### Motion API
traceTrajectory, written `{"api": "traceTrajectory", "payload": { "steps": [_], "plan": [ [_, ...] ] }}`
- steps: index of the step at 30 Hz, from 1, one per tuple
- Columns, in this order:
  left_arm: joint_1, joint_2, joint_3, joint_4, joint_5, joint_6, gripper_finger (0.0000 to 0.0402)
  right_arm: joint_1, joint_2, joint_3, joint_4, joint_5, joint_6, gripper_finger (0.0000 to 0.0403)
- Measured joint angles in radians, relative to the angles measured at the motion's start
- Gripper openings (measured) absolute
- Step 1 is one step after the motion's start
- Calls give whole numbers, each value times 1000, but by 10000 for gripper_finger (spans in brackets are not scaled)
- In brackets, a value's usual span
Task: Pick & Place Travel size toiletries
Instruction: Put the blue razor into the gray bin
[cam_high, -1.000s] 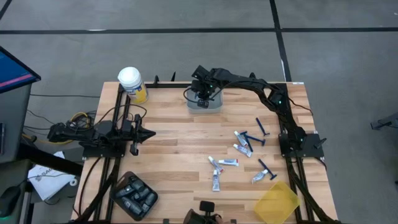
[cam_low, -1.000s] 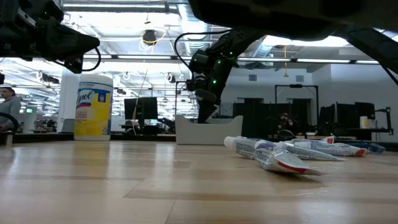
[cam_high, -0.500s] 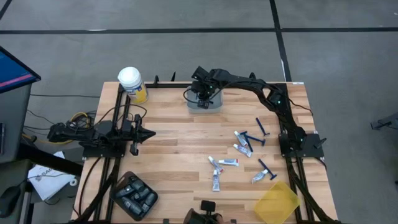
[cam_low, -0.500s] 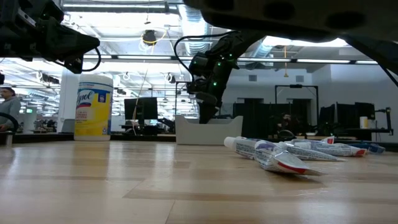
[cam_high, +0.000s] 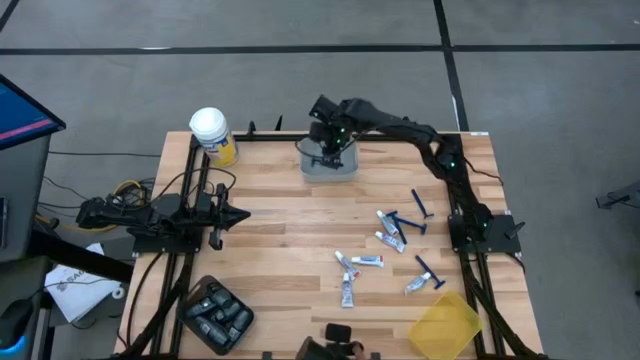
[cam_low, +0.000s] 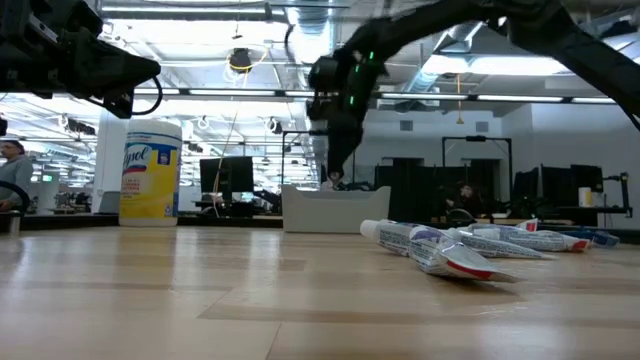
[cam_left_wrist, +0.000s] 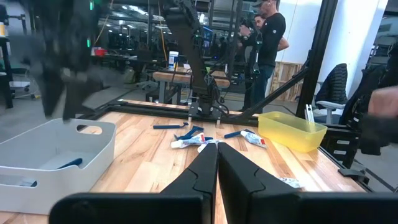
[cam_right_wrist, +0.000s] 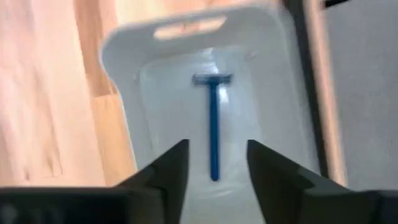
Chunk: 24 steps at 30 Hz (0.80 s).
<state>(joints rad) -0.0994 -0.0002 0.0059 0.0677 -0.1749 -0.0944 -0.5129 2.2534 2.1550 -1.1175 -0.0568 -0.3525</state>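
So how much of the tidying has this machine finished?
Only a start. One blue razor lies in the grey bin at the table's far edge, with the right claw open above it, holding nothing. The left claw waits shut at the left side. Other razors and the white tubes lie loose on the table.

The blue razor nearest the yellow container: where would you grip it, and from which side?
Probably the handle. That blue razor lies flat on the table, its thin straight handle clear of the tube beside it, so come straight down, fingers across the handle's middle. The right gripper, open above the grey bin, is nearer.
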Motion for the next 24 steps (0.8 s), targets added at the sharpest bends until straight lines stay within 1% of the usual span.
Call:
{"api": "traceTrajectory", "payload": {
  "steps": [3, 6, 8, 11, 13, 16, 18, 21, 24],
  "plan": [
    [0, 0, 0, 0, 0, 0, 8, -19, -55, 27, -96, -43, 4, 203],
    [0, 0, 0, 0, 0, 0, 8, -47, -121, 30, -197, -51, 36, 238],
    [0, 0, 0, 0, 0, 0, 8, -71, -164, 30, -307, -51, 66, 248],
    [0, 0, 0, 0, 0, 0, 8, -100, -222, 26, -450, -50, 113, 247],
    [0, 0, 0, 0, 0, 0, 8, -111, -283, -9, -447, -49, 144, 242],
    [0, 0, 0, 0, 0, 0, 8, -121, -425, -147, -450, -33, 187, 232],
    [0, 0, 0, 0, 0, 0, 8, -123, -531, -273, -438, -7, 232, 226],
    [0, 0, 0, 0, 0, 0, 8, -125, -700, -512, -363, 58, 348, 220],
    [0, 0, 0, 0, 0, 0, 8, -124, -881, -779, -255, 89, 483, 223]
  ]
}}
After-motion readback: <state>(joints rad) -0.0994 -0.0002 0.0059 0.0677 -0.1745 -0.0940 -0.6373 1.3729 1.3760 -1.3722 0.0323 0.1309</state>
